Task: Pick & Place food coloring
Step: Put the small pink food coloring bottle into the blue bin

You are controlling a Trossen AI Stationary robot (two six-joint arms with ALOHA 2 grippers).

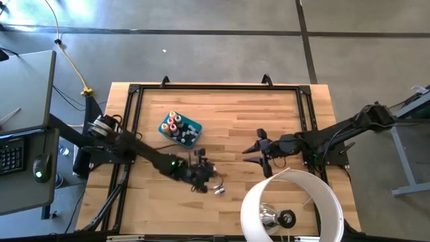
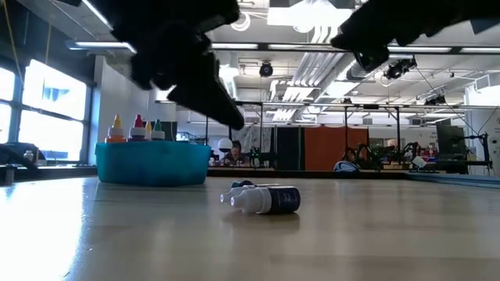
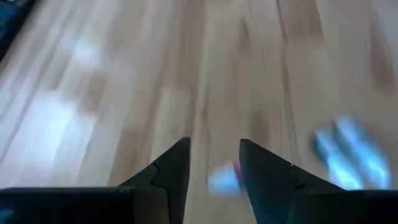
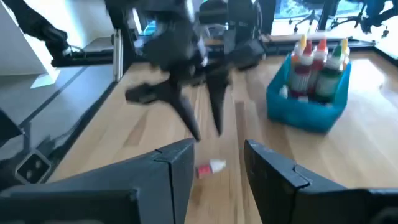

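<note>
1. two small bottles (image 2: 266,198) lie on their sides on the wooden table (image 1: 235,121), touching each other, white caps toward the left of the low view; their long axes run across that view.
2. a third loose bottle, red with a white cap (image 4: 210,167), also lies flat on the wood; in the right wrist view its cap points toward the bin's side.
3. the teal bin (image 1: 180,128) stands well apart from the loose ones and holds the rest of the food coloring (image 4: 318,65): bottles standing upright, tips up, in orange, red, yellow and green.
4. the left gripper (image 1: 199,161) hovers well above the table, close by the loose bottles, fingers (image 3: 173,169) apart with the red bottle seen between them, not touched.
5. the right gripper (image 1: 259,144) hangs over bare wood, well to the right of the bin, fingers (image 4: 176,163) spread and empty.
</note>
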